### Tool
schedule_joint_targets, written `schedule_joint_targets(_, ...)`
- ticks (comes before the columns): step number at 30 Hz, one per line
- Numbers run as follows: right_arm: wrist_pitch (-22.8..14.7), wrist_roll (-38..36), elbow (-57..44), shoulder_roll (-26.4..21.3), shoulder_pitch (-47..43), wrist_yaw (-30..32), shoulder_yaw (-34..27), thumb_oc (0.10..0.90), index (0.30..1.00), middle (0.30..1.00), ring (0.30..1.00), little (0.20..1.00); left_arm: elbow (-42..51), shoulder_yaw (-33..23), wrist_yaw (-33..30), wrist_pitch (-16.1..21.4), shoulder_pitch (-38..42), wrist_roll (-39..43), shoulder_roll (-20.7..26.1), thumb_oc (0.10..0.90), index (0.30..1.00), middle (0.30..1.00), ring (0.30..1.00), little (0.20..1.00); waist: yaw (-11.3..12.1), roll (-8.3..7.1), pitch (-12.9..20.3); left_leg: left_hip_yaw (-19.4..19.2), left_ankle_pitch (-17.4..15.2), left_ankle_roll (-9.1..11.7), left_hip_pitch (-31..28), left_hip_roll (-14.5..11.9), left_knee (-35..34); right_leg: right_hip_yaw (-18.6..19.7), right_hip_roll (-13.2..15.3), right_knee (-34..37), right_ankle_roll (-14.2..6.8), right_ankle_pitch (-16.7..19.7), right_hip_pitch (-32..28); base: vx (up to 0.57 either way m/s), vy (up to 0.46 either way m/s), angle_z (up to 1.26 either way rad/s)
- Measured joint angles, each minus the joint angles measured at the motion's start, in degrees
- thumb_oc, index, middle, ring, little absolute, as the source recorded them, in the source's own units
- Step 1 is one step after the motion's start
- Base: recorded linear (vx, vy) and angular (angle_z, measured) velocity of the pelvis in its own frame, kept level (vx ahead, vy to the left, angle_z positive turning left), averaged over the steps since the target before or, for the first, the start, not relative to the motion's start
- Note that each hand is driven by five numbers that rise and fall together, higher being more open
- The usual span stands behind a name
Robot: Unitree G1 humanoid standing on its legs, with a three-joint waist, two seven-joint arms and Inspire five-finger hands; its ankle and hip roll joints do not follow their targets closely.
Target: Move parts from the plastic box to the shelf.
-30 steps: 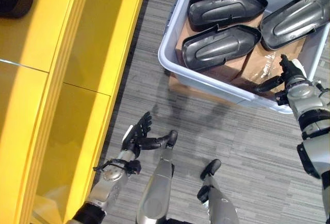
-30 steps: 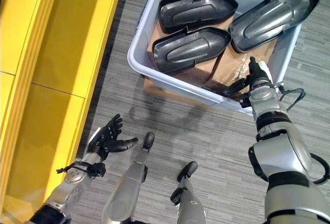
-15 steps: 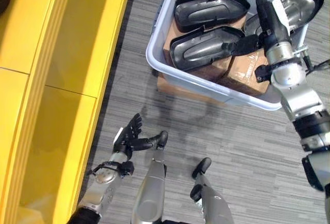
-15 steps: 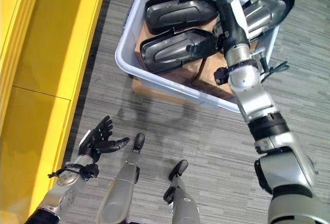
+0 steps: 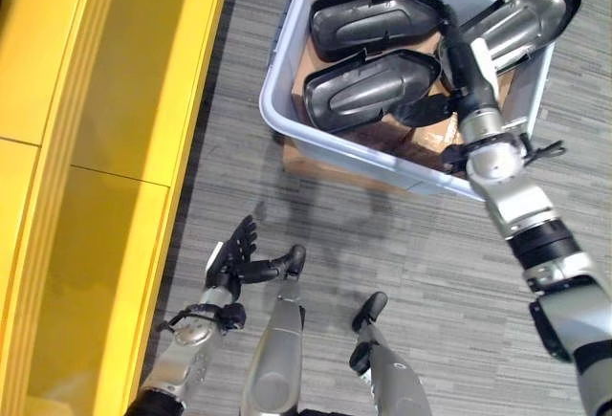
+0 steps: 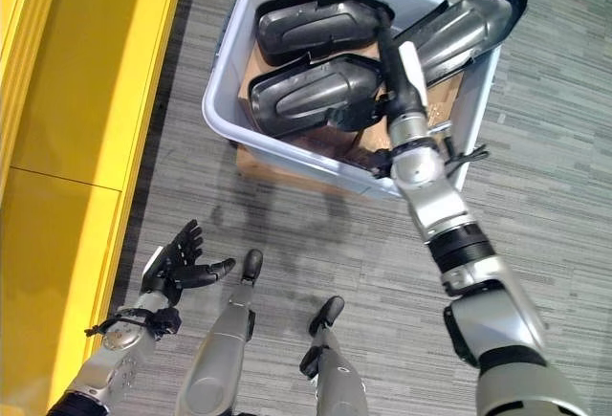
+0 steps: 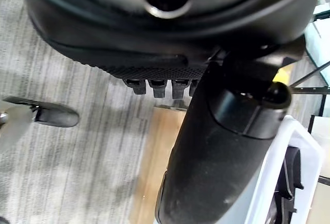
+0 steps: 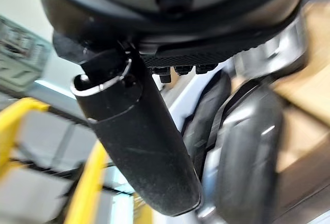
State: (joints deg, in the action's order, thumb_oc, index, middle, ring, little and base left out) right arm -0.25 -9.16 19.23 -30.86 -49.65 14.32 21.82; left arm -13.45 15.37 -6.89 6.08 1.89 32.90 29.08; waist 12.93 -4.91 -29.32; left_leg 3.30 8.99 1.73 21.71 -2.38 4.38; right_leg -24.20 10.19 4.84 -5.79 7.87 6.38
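Head stereo pair looks steeply down from above; both eyes share the yellow shelf (image 5: 105, 100), grey carpet (image 5: 421, 263) and plastic box (image 6: 222, 110), offset slightly sideways. 2 wrist cams sit very close behind each hand: the left wrist view faces carpet and box rim, the right wrist view faces dark parts (image 8: 247, 147) inside the box.

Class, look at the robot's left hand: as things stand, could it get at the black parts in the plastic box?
Probably not. The left hand hangs open low by the yellow shelf, well short of the plastic box.
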Motion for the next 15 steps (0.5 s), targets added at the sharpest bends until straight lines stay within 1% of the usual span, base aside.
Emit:
schedule_joint_targets(3,0.0,4.5,-9.0,4.5,7.0,0.4,-2.6,0.9,1.0,1.0,1.0,1.0,0.0,-0.4,0.0,-0.7,-0.5,-0.2,0.0,0.9,1.0,1.0,1.0,1.0,-0.1,0.09,0.0,-0.2,-1.5,-0.4,-3.3,0.9,0.5,0.0,1.2,-1.5,0.1,-1.4,-2.9,0.09,0.18,0.04)
schedule_joint_targets(4,-0.9,6.3,-15.3,9.4,13.9,0.6,-3.8,0.9,1.0,1.0,1.0,1.0,0.0,-1.0,0.0,-1.2,-1.5,-1.5,-0.1,0.9,1.0,1.0,1.0,1.0,-0.4,0.45,0.9,-0.4,-3.8,-1.0,-4.7,1.9,2.3,0.2,2.7,-3.8,0.5,-3.2,-4.0,0.14,0.241,-0.06)
schedule_joint_targets(5,-1.1,7.0,-17.4,11.0,16.9,0.1,-3.4,0.9,1.0,1.0,1.0,1.0,-0.1,-1.4,0.0,-1.4,-2.2,-2.3,-0.2,0.9,1.0,1.0,1.0,1.0,-0.6,0.68,1.7,-1.0,-4.7,-1.7,-5.1,2.2,3.1,0.6,3.4,-5.2,0.8,-3.8,-4.0,0.12,0.255,-0.07)
schedule_joint_targets(7,-1.1,8.3,-20.1,10.7,22.4,-2.3,-0.9,0.9,1.0,1.0,1.0,1.0,-0.1,-2.3,0.1,-1.8,-4.4,-2.9,-0.5,0.9,1.0,1.0,1.0,1.0,-2.1,1.5,4.3,-1.6,-6.1,-2.9,-5.8,3.6,4.4,1.5,5.4,-8.5,0.6,-4.6,-3.7,0.1,0.218,-0.06)
schedule_joint_targets(8,-1.1,8.6,-20.7,10.7,24.1,-2.9,-0.7,0.9,1.0,1.0,1.0,1.0,-0.1,-2.6,0.1,-2.0,-4.9,-3.1,-0.7,0.9,1.0,1.0,1.0,1.0,-2.3,1.78,5.1,-1.9,-6.5,-3.4,-6.1,3.9,4.8,1.7,5.8,-9.8,0.5,-4.5,-3.4,0.07,0.156,-0.08)
schedule_joint_targets(9,-1.3,8.5,-21.3,10.3,27.2,-4.2,-0.7,0.9,1.0,1.0,1.0,1.0,-0.4,-3.3,0.2,-2.1,-5.6,-4.4,-1.2,0.9,1.0,1.0,1.0,1.0,-3.0,2.53,6.2,-2.3,-7.2,-4.2,-7.1,4.3,5.0,2.6,6.8,-13.8,0.5,-4.5,-2.3,0.06,0.145,-0.13)
schedule_joint_targets(10,-1.3,8.5,-21.3,10.2,29.7,-5.0,-0.7,0.9,1.0,1.0,1.0,1.0,-0.9,-3.6,0.2,-2.1,-6.8,-5.0,-1.4,0.9,1.0,1.0,1.0,1.0,-3.7,3.22,6.8,-2.8,-7.5,-4.8,-8.7,4.3,4.7,4.5,8.0,-18.1,0.3,-4.7,-1.4,0.03,0.122,-0.18)
schedule_joint_targets(11,-1.2,8.5,-21.1,9.9,32.4,-5.6,-0.6,0.9,1.0,1.0,1.0,1.0,-1.8,-3.9,0.2,-2.1,-7.9,-5.2,-1.5,0.9,1.0,1.0,1.0,1.0,-4.3,3.53,8.4,-3.4,-7.8,-5.2,-9.8,4.6,4.3,6.2,9.0,-21.8,-0.3,-5.0,-0.1,0.03,0.176,-0.15)
schedule_joint_targets(12,-1.2,8.5,-21.1,9.6,34.6,-6.1,-0.6,0.9,1.0,1.0,1.0,1.0,-2.2,-4.4,0.2,-2.1,-8.7,-5.5,-1.3,0.9,1.0,1.0,1.0,1.0,-4.9,3.3,10.3,-3.5,-8.3,-5.9,-9.9,5.1,4.5,7.4,9.1,-24.3,-0.6,-4.3,1.1,0.04,0.172,-0.17)
schedule_joint_targets(13,-1.2,8.5,-21.1,9.8,35.8,-6.4,-0.7,0.9,1.0,1.0,1.0,1.0,-3.2,-4.9,0.3,-2.0,-9.0,-6.6,-1.3,0.9,1.0,1.0,1.0,1.0,-5.4,3.33,10.7,-3.9,-8.5,-6.3,-10.8,5.4,4.5,9.6,9.4,-27.3,-0.5,-3.4,2.4,0.12,0.155,-0.28)
schedule_joint_targets(14,-1.2,8.4,-21.1,10.2,36.7,-6.7,-0.7,0.9,1.0,1.0,1.0,1.0,-5.6,-5.5,0.2,-2.1,-9.1,-6.8,-1.3,0.9,1.0,1.0,1.0,1.0,-6.8,3.81,10.9,-4.6,-8.4,-7.0,-12.9,5.1,3.3,12.3,9.8,-31.4,-1.8,-1.2,4.9,0.12,0.093,-0.38)
schedule_joint_targets(15,-1.2,8.3,-21.1,10.4,37.2,-6.8,-0.7,0.9,1.0,1.0,1.0,1.0,-6.4,-5.6,0.1,-2.3,-9.1,-6.8,-1.5,0.9,1.0,1.0,1.0,1.0,-7.2,3.84,10.9,-4.9,-8.1,-7.3,-14.3,5.1,2.1,12.7,10.2,-32.3,-2.8,-3.4,5.6,0.13,-0.007,-0.33)
